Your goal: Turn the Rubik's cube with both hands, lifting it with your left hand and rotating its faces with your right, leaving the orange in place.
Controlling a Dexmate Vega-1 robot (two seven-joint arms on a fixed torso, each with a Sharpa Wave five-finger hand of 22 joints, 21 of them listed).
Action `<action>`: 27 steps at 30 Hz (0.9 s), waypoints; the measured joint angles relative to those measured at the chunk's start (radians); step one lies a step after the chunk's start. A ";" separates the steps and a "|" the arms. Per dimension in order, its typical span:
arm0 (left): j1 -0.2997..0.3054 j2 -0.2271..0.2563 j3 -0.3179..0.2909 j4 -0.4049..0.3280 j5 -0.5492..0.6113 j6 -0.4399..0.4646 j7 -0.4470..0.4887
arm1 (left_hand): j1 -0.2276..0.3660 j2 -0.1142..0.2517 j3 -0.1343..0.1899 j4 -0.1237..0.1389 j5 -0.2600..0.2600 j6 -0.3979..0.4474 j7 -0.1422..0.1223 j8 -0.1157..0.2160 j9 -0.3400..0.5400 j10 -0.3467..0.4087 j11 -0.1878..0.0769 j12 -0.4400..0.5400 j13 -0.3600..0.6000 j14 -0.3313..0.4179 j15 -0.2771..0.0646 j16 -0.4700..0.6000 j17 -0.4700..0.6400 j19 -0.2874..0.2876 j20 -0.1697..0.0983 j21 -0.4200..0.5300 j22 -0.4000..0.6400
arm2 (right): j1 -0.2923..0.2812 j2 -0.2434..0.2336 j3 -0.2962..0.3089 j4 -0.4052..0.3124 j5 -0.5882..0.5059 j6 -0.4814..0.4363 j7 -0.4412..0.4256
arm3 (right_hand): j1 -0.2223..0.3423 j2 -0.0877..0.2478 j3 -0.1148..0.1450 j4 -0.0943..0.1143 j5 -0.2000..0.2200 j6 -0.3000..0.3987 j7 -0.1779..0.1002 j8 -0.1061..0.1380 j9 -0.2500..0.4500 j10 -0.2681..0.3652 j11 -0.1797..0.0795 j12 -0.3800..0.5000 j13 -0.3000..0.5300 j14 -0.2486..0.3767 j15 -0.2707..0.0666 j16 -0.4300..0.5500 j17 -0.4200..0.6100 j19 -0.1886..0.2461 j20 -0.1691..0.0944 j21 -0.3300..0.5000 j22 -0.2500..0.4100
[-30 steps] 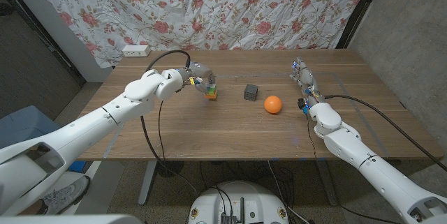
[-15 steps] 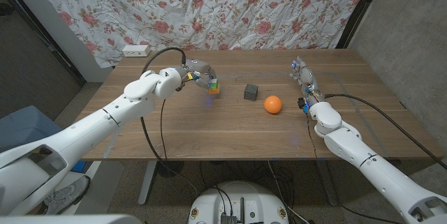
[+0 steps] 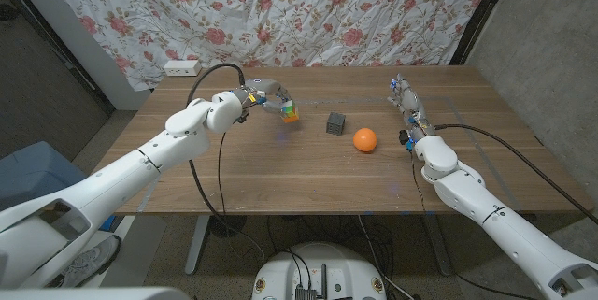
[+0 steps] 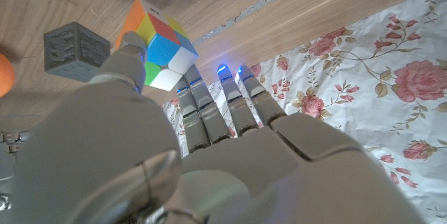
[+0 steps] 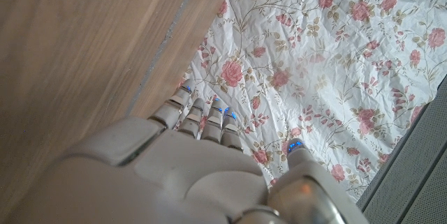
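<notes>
A white power strip (image 3: pixel 181 66) lies at the far left edge of the wooden table (image 3: pixel 280 169), in front of a floral cloth backdrop (image 3: pixel 308 10).

The left hand (image 3: pixel 260 97) is over the left-centre of the table and holds the Rubik's cube (image 3: pixel 291 110). In the left wrist view the thumb and fingers (image 4: pixel 199 102) are clamped on the cube (image 4: pixel 157 42), which sits tilted in the grip, showing orange, yellow, green, pink and white tiles. A shadow on the wood below suggests the cube is clear of the surface.

Just right of the cube, a small dark grey cube (image 3: pixel 335 122) with patterned faces stands on the table; it also appears in the left wrist view (image 4: pixel 75 51).

The orange (image 3: pixel 364 139) rests on the table just right of and slightly nearer than the dark cube, apart from it.

The right hand (image 3: pixel 405 99) is near the right side of the table, well apart from the orange and the Rubik's cube. In the right wrist view this hand (image 5: pixel 209 147) holds nothing; its fingers (image 5: pixel 183 105) extend side by side, close together, thumb apart.
</notes>
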 measured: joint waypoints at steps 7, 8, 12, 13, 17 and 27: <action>0.018 -0.008 -0.018 -0.015 -0.072 0.021 0.032 | -0.003 0.003 0.000 0.000 0.000 -0.005 0.005 -0.001 0.000 -0.001 -0.001 -0.001 0.001 -0.004 -0.004 0.000 0.000 -0.004 0.004 0.000 0.000 | 0.012 -0.001 -0.005 -0.001 -0.016 0.017 0.013 | 0.000 0.000 0.000 0.000 0.007 0.000 0.000 0.000 0.000 0.004 0.004 0.000 0.000 0.000 0.000 0.000 0.000 0.000 0.000 0.000 0.000; 0.019 -0.008 -0.018 -0.015 -0.076 0.022 0.034 | -0.003 0.003 0.000 0.000 0.000 -0.005 0.005 -0.001 0.000 -0.002 -0.001 -0.001 0.001 -0.004 -0.004 0.000 0.000 -0.004 0.004 0.000 0.000 | 0.012 -0.001 -0.005 -0.001 -0.016 0.017 0.013 | 0.000 0.000 0.000 0.000 0.008 0.000 0.000 0.000 0.000 0.004 0.004 0.000 0.000 0.000 0.000 0.000 0.000 0.000 0.000 0.000 0.000; 0.026 -0.013 -0.024 -0.020 -0.110 0.032 0.053 | -0.008 -0.003 -0.003 -0.003 0.000 -0.005 0.005 -0.001 0.000 -0.005 0.002 -0.001 0.001 -0.004 -0.004 0.000 0.000 -0.004 0.004 0.000 0.000 | 0.022 0.002 -0.011 0.002 -0.023 0.026 0.024 | 0.000 0.000 0.000 0.000 0.008 0.005 -0.005 0.000 0.000 0.004 0.004 0.000 0.000 0.000 0.000 0.000 0.000 0.000 0.000 0.000 0.000; 0.028 -0.015 -0.025 -0.021 -0.123 0.036 0.061 | -0.008 -0.003 -0.004 -0.004 0.000 -0.005 0.005 -0.001 0.000 -0.005 0.002 -0.001 0.001 -0.004 -0.004 0.000 -0.001 -0.004 0.004 0.000 0.000 | 0.026 0.003 -0.013 0.004 -0.024 0.027 0.026 | 0.000 0.000 0.000 0.000 0.008 0.005 -0.005 0.000 0.000 0.004 0.004 0.000 0.000 0.000 0.000 0.000 0.000 0.000 0.000 0.000 0.000; 0.038 -0.024 -0.034 -0.024 -0.167 0.045 0.084 | -0.008 -0.003 -0.004 -0.004 0.000 -0.005 0.005 -0.001 0.000 -0.005 0.002 -0.001 0.005 -0.004 -0.004 -0.004 -0.002 -0.003 0.004 0.000 0.000 | 0.036 0.005 -0.019 0.007 -0.034 0.034 0.034 | 0.000 0.000 0.000 0.000 0.008 0.009 -0.002 0.000 0.000 0.004 0.004 0.000 0.000 0.004 0.004 0.000 0.000 0.000 0.000 0.000 0.000; 0.062 -0.049 -0.059 -0.033 -0.278 0.062 0.140 | -0.008 -0.003 -0.008 -0.008 0.000 -0.010 0.010 -0.004 0.000 -0.012 0.002 -0.008 0.010 -0.020 -0.002 -0.012 -0.005 0.000 0.007 0.000 0.000 | 0.063 0.001 -0.041 0.020 -0.071 0.051 0.057 | 0.033 0.012 0.014 -0.025 0.008 0.016 -0.009 0.000 0.000 0.004 0.004 0.000 0.000 0.011 0.011 0.000 -0.010 0.000 0.000 0.000 0.000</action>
